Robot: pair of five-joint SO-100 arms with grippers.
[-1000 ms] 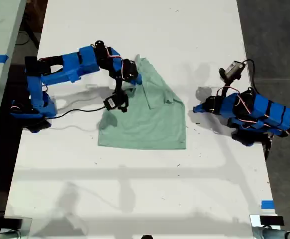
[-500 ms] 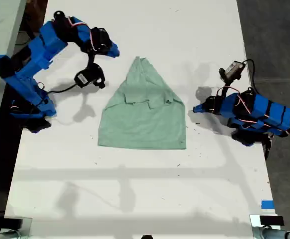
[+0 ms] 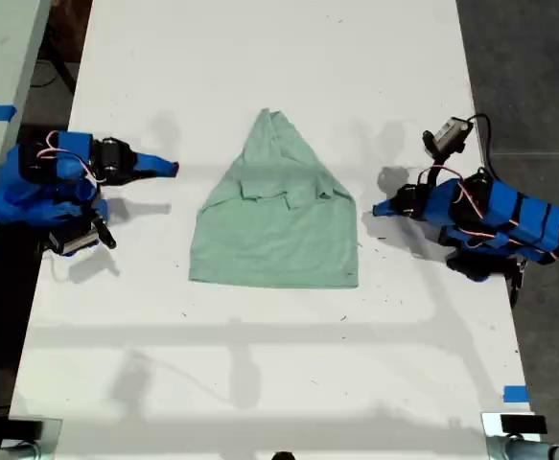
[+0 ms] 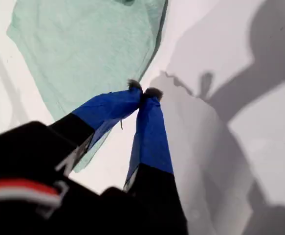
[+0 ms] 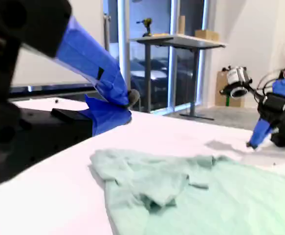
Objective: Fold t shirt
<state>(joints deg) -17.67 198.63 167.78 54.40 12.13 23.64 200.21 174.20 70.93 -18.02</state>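
My first pincer (image 4: 143, 92) sits folded low at the exterior view's right, tips pressed together; my second pincer (image 5: 127, 104) lies retracted at the exterior view's left, also closed.

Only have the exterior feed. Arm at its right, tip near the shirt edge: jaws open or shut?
Observer: Shut. The first wrist view shows my first gripper with its tips pressed together and nothing between them.
Operator: And the other arm?
Observer: The second wrist view shows my second gripper shut too, empty, raised above the table.
Operator: Is the fold flat?
Observer: No. From that low angle, the folded-in end of the t shirt sits rumpled, with layers bunched up.
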